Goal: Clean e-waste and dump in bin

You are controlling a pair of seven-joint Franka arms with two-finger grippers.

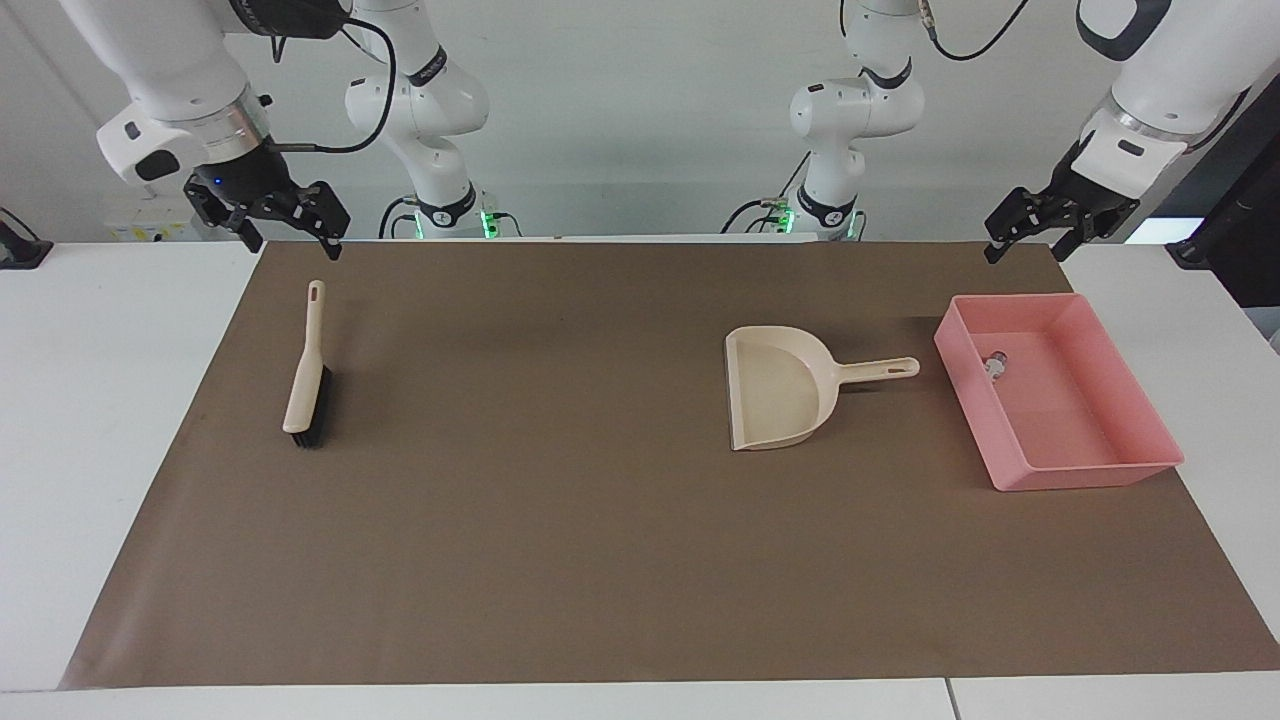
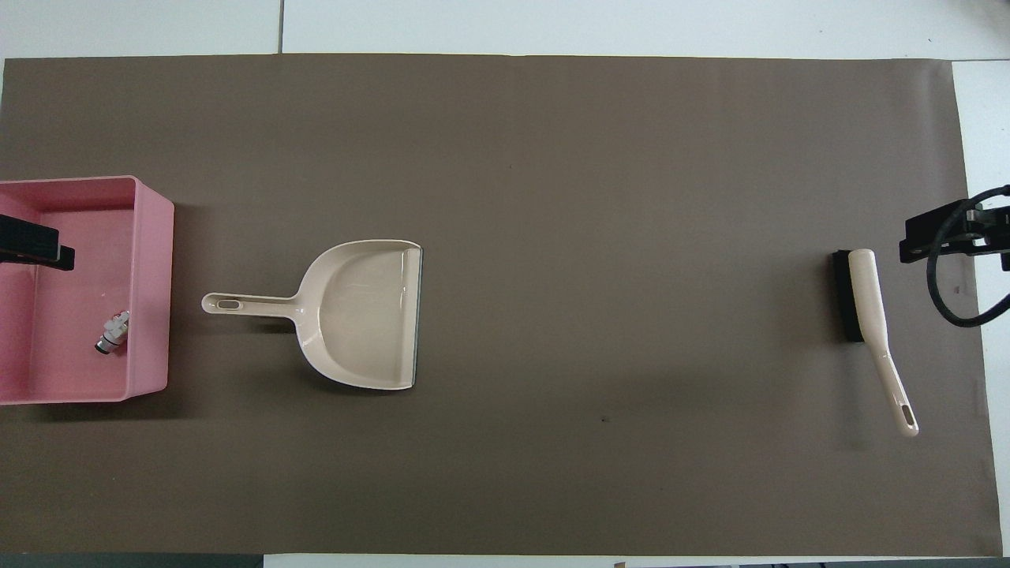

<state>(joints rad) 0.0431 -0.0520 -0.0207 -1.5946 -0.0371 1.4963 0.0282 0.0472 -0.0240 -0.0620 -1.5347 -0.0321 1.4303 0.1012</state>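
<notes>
I can read no brand, label or writing on anything here. The surface is a white table [image 1: 110, 420] covered by a wide brown paper mat [image 1: 560, 560]; the room I see past the arms is a plain pale wall [image 1: 640, 120].

At the left arm's end of the mat sits the shallow pink rectangular plastic bin [image 1: 1140, 410]. Inside it, against the wall that faces the dustpan, lies the e-waste [image 2: 113, 331]: a small white piece with a dark end. I cannot make out a second piece apart from it.

Beside the bin, toward the middle of the mat, the beige plastic dustpan [image 1: 775, 390] lies flat, its handle pointing at the bin but not touching it. Well apart, at the right arm's end, the beige-handled brush with black bristles [image 1: 305, 385] lies on the mat.

The left gripper [image 1: 1025, 232] hangs in the air over the bin, jaws spread and holding nothing. The right gripper [image 1: 290, 228] hangs over the mat near the brush head, jaws likewise apart and holding nothing.
</notes>
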